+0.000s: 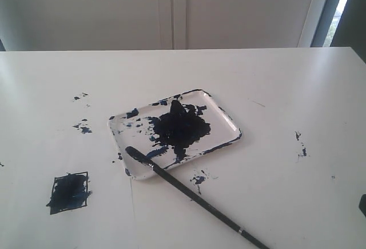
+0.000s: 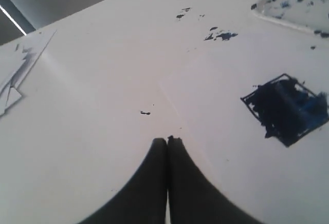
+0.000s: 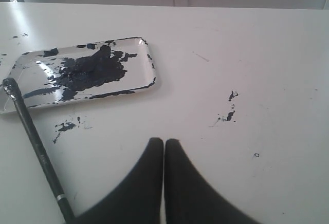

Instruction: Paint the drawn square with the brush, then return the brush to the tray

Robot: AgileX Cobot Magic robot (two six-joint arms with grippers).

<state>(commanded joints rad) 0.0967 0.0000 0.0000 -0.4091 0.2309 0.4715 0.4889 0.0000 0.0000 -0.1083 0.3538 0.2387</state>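
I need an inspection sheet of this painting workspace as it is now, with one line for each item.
Surface: white table, spotted with paint.
Job's things: square filled with dark paint; brush has its tip on the tray rim and its handle on the table.
Clutter: paint specks around the tray.
Grippers: left gripper shut, empty; right gripper shut, empty.
Cables: nothing seen.
Surroundings: pale wall, window strip.

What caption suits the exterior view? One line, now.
Dark-painted square near the tray; brush lies with tip on the tray rim, handle across the table.
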